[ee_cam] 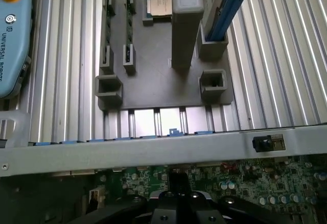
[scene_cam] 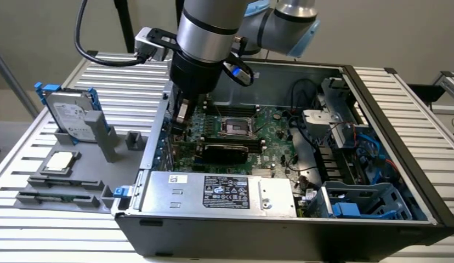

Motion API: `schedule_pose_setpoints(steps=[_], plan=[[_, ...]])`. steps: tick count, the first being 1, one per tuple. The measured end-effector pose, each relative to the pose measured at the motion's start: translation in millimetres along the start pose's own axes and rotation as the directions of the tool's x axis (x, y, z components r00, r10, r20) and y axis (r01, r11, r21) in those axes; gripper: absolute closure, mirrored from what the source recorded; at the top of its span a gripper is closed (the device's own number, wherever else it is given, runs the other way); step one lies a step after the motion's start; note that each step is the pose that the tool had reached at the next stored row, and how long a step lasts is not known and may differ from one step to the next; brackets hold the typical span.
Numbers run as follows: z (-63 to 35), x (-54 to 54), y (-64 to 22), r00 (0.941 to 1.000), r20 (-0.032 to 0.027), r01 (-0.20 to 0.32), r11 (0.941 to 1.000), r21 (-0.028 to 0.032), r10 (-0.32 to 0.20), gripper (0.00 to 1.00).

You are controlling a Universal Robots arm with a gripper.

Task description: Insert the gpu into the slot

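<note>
the gripper [scene_cam: 185, 118] is lowered inside the computer case [scene_cam: 373, 219], above the motherboard [scene_cam: 274, 131]. jaws state: closed. the gpu [scene_cam: 223, 152] lies flat on the motherboard.

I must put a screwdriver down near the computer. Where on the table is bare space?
Free: ribbed table between hard drive and case. Also the exterior view's right of the case. Crowded: grey fixture plate with processor, and the case interior, where the arm reaches over the motherboard.

Black gpu [scene_cam: 225, 152] on a green motherboard [scene_cam: 274, 137]; silver power supply [scene_cam: 220, 193] with black label; grey ribbed table [scene_cam: 124, 87]; blue drive cage [scene_cam: 362, 200].
</note>
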State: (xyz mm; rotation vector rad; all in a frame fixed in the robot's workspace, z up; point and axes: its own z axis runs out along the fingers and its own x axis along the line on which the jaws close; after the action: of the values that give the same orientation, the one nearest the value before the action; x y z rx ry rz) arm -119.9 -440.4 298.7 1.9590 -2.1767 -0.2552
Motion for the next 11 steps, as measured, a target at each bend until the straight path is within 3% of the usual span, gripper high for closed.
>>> schedule_pose_setpoints(steps=[4, 6, 7, 11], plan=[[-2.7, -0.8, -8.2, 1.0000, -0.0015, 0.006, 1.0000, 0.0026, -0.006, 0.89], [-3.2, -1.0, -10.1, 1.0000, -0.0014, 0.009, 0.9999, 0.0142, -0.009, 0.89], [-3.2, -1.1, -10.6, 0.9999, -0.0006, 0.011, 0.9996, 0.0273, -0.011, 0.89], [-3.4, -1.2, -11.3, 0.9998, 0.0031, 0.021, 0.9949, 0.0990, -0.021, 0.89]])
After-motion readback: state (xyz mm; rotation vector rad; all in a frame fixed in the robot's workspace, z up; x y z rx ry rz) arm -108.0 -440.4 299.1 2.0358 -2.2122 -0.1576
